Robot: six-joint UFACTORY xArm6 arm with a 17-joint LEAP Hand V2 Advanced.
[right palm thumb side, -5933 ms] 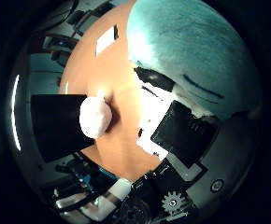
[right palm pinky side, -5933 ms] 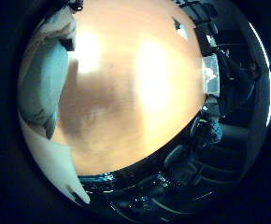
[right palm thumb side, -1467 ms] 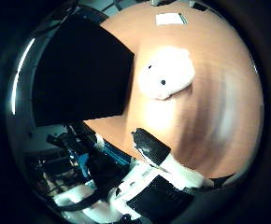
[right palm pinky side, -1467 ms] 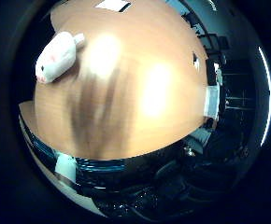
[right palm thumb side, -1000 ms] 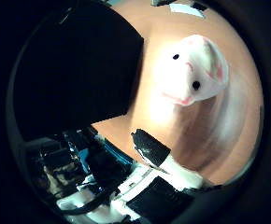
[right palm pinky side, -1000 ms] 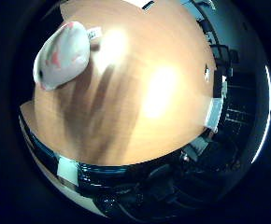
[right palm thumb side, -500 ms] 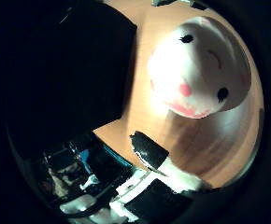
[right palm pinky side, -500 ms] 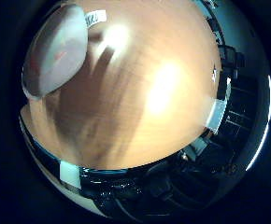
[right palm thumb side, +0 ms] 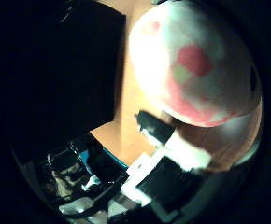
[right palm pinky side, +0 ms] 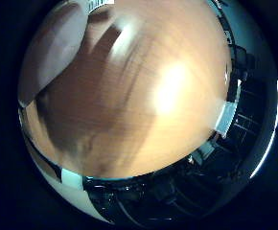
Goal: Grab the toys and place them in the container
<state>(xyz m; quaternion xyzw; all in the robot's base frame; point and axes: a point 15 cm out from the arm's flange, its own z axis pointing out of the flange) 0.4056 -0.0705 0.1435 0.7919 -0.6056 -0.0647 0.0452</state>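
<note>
We see a white plush toy [right palm thumb side: 196,65] marked with pink-red patches and one small black dot near its edge. The tabletop [right palm pinky side: 144,110] beneath is warm orange-brown wood grain. Beside the toy sits a plain black container [right palm thumb side: 65,79]. Our hand [right palm thumb side: 173,158] shows white and black parts.

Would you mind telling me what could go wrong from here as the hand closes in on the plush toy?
The white and pink plush toy fills much of the thumb side view, so it is very near the palm; a finger landing on it off-centre might nudge or roll the soft toy across the wooden table. The dark container sits right beside the toy, so the hand could knock it.
</note>
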